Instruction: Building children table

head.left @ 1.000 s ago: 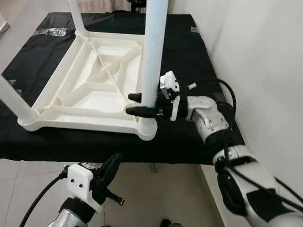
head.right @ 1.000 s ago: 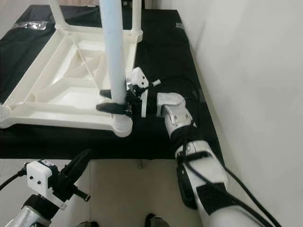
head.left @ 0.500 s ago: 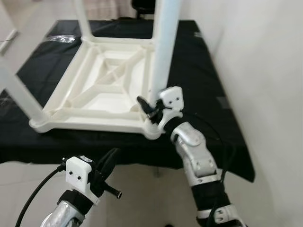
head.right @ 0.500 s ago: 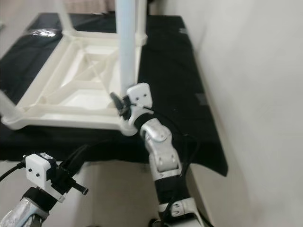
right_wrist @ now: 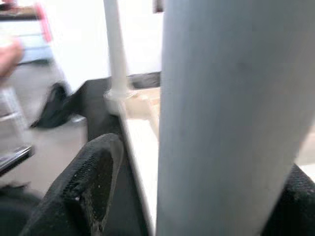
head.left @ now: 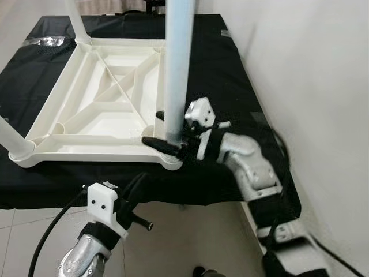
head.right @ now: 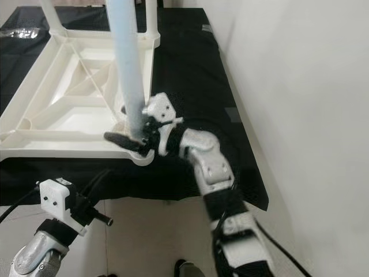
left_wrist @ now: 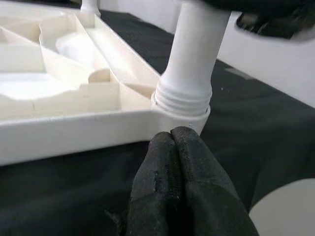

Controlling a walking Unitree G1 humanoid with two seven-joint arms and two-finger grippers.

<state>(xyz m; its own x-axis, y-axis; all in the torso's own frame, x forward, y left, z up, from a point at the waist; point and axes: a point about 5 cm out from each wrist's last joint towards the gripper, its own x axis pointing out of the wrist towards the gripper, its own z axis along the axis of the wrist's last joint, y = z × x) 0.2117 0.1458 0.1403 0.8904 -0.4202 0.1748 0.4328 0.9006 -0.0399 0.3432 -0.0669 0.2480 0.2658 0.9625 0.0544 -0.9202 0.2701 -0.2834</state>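
Observation:
A white plastic table top (head.left: pixel 86 153) lies upside down on a black-covered table (head.left: pixel 230 86). An upright white leg (head.left: pixel 176 69) stands in its near right corner socket (left_wrist: pixel 182 105). My right gripper (head.left: pixel 163 130) is open, with one black finger on each side of that leg just above the socket. The right wrist view shows a gap between one finger (right_wrist: pixel 93 182) and the leg (right_wrist: pixel 231 118). My left gripper (head.left: pixel 135 186) is shut and empty. It hangs below the table's front edge, its fingertips (left_wrist: pixel 174 142) pointing up at the corner socket.
More white legs stand at the far left corner (head.left: pixel 75 20), the near left corner (head.left: pixel 11 138) and the far right corner (head.right: pixel 151 17). A clear plastic bag (head.left: pixel 43 40) lies at the back left. A white wall (head.left: pixel 311 86) runs close along the right.
Half a second ago my right gripper sat around the leg at another angle. Its fingers still straddle the leg. The camera has shifted; the left arm still hangs low.

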